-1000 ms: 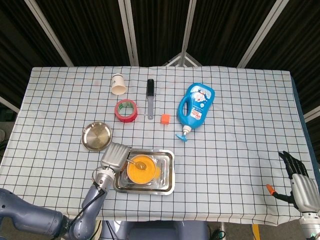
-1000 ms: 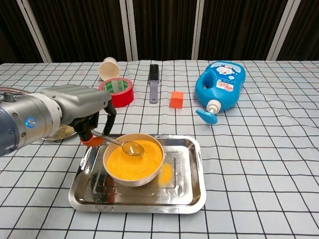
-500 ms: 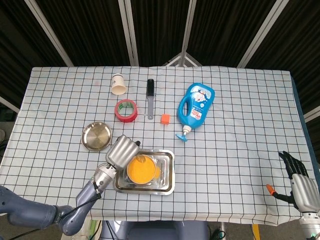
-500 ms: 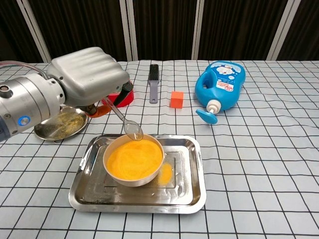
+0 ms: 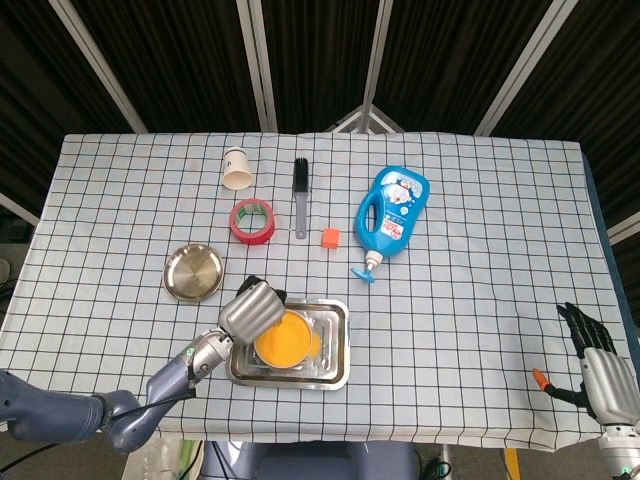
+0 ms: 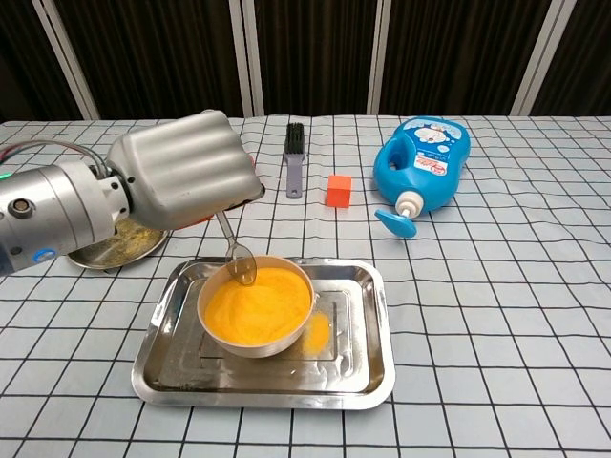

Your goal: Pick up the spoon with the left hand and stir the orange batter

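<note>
Silver-grey left hand (image 6: 181, 172), fingers curled round the handle of a clear plastic spoon (image 6: 237, 260), which hangs steeply with its bowl dipped at the far-left edge of the orange batter (image 6: 260, 303). The batter fills a round white bowl (image 6: 250, 345) seated in a rectangular stainless-steel tray (image 6: 368, 367) near the front of the checked tablecloth (image 5: 470, 300); an orange smear lies on the tray floor just right of the bowl. Black right hand (image 5: 600, 365) at the far right table edge, fingers spread, holding nothing, its thumb orange-tipped. Stirring judged under way. To do it well: keep the spoon's bowl under the surface, sweep slow circles inside the rim, avoid levering against the wall, since the bowl sits loose in the tray and could slide or tip and add to the spill. Also present: shallow round metal dish (image 5: 193, 272), red tape roll (image 5: 253, 220), paper cup (image 5: 237, 169), black brush (image 5: 300, 195), orange cube (image 5: 330, 238), blue detergent bottle (image 5: 392, 215).
</note>
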`<state>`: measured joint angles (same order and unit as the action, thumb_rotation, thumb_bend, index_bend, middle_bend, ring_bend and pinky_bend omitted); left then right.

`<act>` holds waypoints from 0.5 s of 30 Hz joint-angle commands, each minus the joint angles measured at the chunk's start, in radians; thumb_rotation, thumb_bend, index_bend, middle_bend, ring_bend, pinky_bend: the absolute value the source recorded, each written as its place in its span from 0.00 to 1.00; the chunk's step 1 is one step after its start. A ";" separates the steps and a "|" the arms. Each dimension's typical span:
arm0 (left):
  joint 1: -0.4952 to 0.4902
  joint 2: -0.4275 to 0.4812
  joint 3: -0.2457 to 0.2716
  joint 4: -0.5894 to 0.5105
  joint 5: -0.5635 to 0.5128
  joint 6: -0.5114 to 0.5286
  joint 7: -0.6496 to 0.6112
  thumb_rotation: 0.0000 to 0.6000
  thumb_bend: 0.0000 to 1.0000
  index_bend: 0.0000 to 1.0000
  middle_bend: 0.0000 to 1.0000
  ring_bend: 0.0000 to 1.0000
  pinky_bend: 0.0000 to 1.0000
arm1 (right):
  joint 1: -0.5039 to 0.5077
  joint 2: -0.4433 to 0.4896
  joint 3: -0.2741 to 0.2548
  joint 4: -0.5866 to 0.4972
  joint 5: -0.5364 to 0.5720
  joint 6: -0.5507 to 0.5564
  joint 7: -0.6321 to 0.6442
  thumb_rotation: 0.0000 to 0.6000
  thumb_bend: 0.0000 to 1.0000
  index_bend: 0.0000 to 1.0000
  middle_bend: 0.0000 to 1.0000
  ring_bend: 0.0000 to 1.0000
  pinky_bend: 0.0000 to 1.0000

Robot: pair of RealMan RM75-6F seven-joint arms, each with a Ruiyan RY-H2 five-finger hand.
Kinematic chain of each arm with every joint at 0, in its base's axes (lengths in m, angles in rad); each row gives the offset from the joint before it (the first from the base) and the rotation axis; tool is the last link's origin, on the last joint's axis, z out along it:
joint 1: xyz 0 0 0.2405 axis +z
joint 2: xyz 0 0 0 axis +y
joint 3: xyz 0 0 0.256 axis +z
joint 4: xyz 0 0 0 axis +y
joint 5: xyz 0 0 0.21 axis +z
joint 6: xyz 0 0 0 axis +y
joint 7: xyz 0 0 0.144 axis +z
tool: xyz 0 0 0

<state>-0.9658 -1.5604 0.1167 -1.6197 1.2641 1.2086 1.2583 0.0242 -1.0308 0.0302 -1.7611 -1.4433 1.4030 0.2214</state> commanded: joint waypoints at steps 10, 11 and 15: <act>0.014 -0.023 -0.032 -0.006 0.024 -0.050 0.030 1.00 0.73 0.79 1.00 1.00 1.00 | 0.000 0.001 -0.001 0.000 -0.003 0.000 0.003 1.00 0.31 0.00 0.00 0.00 0.00; 0.016 -0.026 -0.034 -0.007 0.024 -0.054 0.031 1.00 0.73 0.79 1.00 1.00 1.00 | 0.000 0.001 -0.001 0.000 -0.003 0.000 0.003 1.00 0.31 0.00 0.00 0.00 0.00; 0.029 -0.045 -0.045 -0.026 0.012 -0.064 0.029 1.00 0.73 0.79 1.00 1.00 1.00 | 0.000 0.002 0.000 0.000 -0.003 0.001 0.004 1.00 0.31 0.00 0.00 0.00 0.00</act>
<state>-0.9407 -1.6016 0.0755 -1.6409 1.2785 1.1464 1.2882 0.0243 -1.0292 0.0299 -1.7612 -1.4463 1.4037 0.2256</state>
